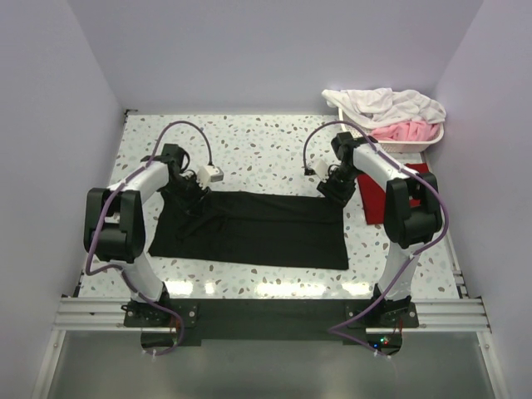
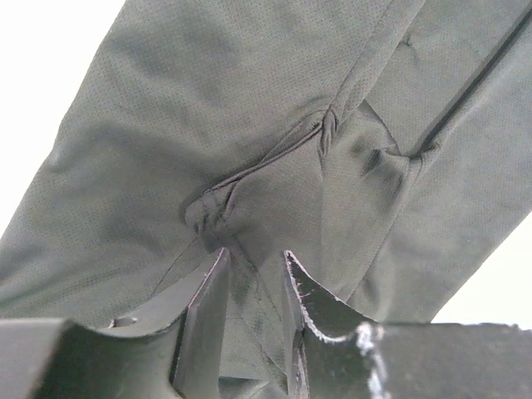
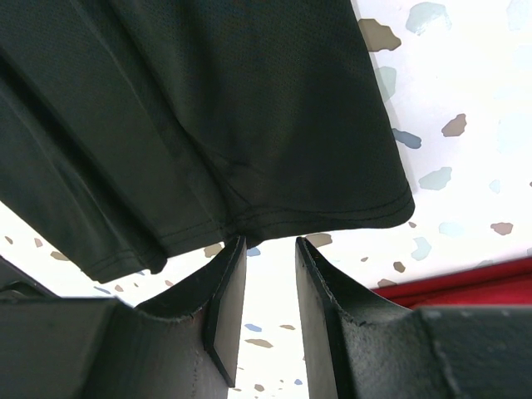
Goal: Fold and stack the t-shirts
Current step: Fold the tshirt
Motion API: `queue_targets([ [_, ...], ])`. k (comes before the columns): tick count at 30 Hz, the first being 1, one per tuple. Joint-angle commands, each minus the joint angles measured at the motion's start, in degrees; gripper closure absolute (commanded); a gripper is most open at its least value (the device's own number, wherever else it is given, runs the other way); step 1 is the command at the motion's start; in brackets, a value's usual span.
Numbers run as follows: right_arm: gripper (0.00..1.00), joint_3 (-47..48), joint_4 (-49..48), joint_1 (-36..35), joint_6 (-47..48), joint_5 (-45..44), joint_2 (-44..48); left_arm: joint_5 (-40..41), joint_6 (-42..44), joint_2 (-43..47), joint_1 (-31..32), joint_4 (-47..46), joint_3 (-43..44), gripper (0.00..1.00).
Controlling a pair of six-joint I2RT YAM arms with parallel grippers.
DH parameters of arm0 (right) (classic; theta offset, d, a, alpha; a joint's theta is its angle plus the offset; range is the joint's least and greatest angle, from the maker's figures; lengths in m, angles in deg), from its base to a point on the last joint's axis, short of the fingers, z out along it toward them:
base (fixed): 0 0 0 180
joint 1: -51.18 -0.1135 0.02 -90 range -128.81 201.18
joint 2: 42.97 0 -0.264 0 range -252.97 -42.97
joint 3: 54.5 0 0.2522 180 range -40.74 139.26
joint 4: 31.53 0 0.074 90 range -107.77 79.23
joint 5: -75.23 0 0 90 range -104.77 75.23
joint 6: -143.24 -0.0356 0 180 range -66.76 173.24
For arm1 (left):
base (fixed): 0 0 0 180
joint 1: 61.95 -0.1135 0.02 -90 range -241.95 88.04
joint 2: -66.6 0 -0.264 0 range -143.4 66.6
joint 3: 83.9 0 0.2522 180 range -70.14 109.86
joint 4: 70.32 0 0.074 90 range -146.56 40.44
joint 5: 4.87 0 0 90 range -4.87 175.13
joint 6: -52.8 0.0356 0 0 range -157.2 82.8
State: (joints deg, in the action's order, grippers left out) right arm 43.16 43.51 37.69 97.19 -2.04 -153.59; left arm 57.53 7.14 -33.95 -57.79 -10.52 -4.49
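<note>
Black cloth, bunched, fills the narrow gap of the left gripper (image 2: 253, 259), pinched or not I cannot tell; the right gripper (image 3: 270, 243) stands slightly parted, empty, at the hem. Mid-frame the black t-shirt (image 1: 258, 229) lies spread; the red t-shirt (image 1: 372, 208) at right.
</note>
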Motion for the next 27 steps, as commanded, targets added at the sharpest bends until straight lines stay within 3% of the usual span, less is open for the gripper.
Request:
queue_targets([
  [1,0.66,1.18,-0.28,-0.04,-0.44,0.36,-0.11,-0.01,-1.80,0.36,0.32,-1.04,1.67,0.64],
  [13,0.66,-0.23,-0.54,-0.04,-0.35,0.01,0.94,3.43,-4.61,-5.53,0.06,-1.31,0.89,0.61],
  [27,0.66,-0.67,-0.63,-0.04,-0.17,0.19,0.68,-4.92,2.76,5.18,0.49,3.17,-1.48,0.93],
])
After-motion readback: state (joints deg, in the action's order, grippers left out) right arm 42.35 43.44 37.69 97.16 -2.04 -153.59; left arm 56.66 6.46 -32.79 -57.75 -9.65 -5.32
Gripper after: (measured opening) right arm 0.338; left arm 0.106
